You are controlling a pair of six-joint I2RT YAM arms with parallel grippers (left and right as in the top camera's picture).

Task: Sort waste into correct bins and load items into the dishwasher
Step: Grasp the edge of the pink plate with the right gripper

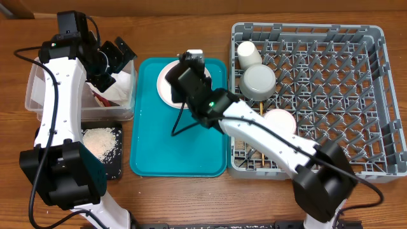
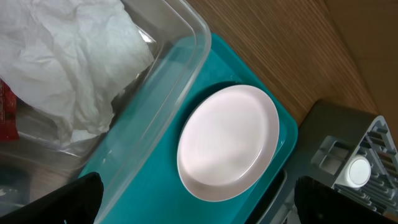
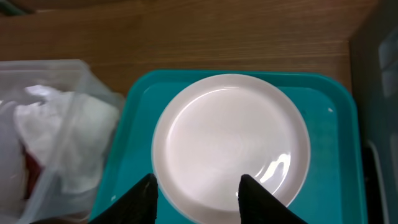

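The pale pink plate (image 1: 165,84) lies at the far end of the teal serving tray (image 1: 178,149). My right gripper (image 1: 191,62) hovers open over it. In the right wrist view both fingers (image 3: 199,190) straddle the plate's (image 3: 230,134) near rim. My left gripper (image 1: 116,56) is open and empty above the clear tub (image 1: 38,95). The tub holds the crumpled napkin (image 1: 122,86) and the red-and-white wrapper (image 1: 99,97). In the left wrist view the napkin (image 2: 68,56) and the plate (image 2: 227,143) show. Rice (image 1: 102,141) lies on the black tray (image 1: 113,166).
The grey dish rack (image 1: 331,95) at the right holds a white cup (image 1: 248,54), two bowls (image 1: 259,81) (image 1: 280,121) and chopsticks (image 1: 259,152) near its front left. The right arm crosses above the teal tray.
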